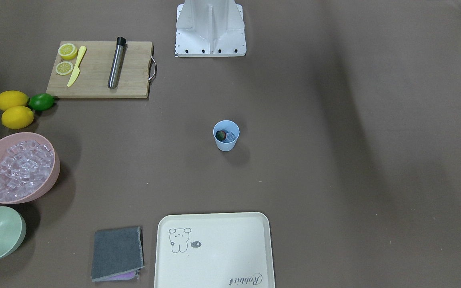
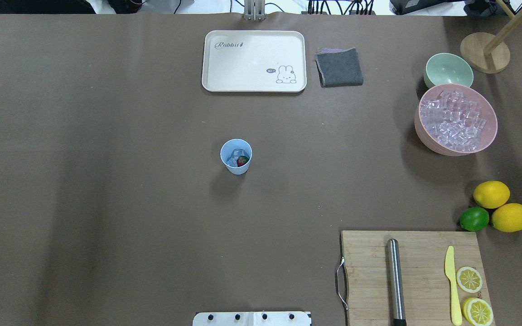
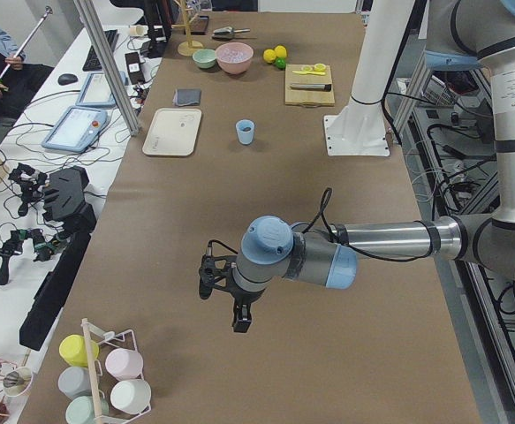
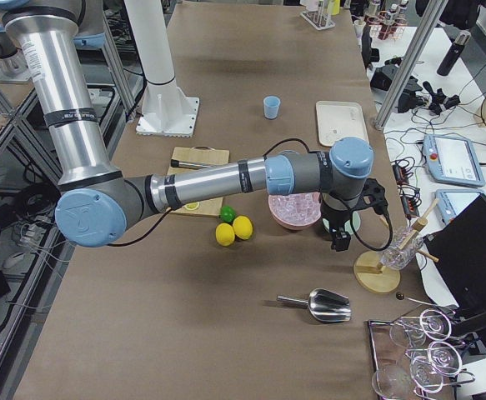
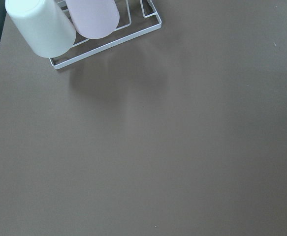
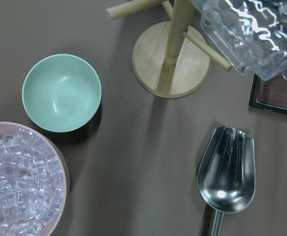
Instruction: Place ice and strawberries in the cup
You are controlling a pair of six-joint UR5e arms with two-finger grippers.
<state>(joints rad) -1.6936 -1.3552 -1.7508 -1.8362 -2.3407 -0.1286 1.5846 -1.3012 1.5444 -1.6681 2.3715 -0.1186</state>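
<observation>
The light blue cup (image 1: 226, 145) stands upright at the middle of the table, also in the overhead view (image 2: 235, 168). Inside it lie the red strawberry (image 1: 221, 135) and a few clear ice cubes (image 1: 232, 136). More ice (image 1: 18, 168) fills the pink bowl (image 1: 55, 170). My left gripper (image 3: 235, 305) hangs over bare table far from the cup, near a mug rack; I cannot tell whether it is open or shut. My right gripper (image 4: 340, 237) hangs beyond the pink bowl (image 4: 286, 220), by the green bowl; I cannot tell its state either.
A cutting board (image 2: 419, 253) carries a steel muddler (image 2: 394, 280), a yellow knife and lemon halves. Two lemons and a lime (image 2: 474, 218) lie beside it. A cream tray (image 2: 252, 86), grey cloth (image 2: 339, 67), green bowl (image 6: 62, 93), metal scoop (image 6: 227, 172), wooden stand (image 6: 175, 64) and mug rack (image 5: 109, 44) stand around.
</observation>
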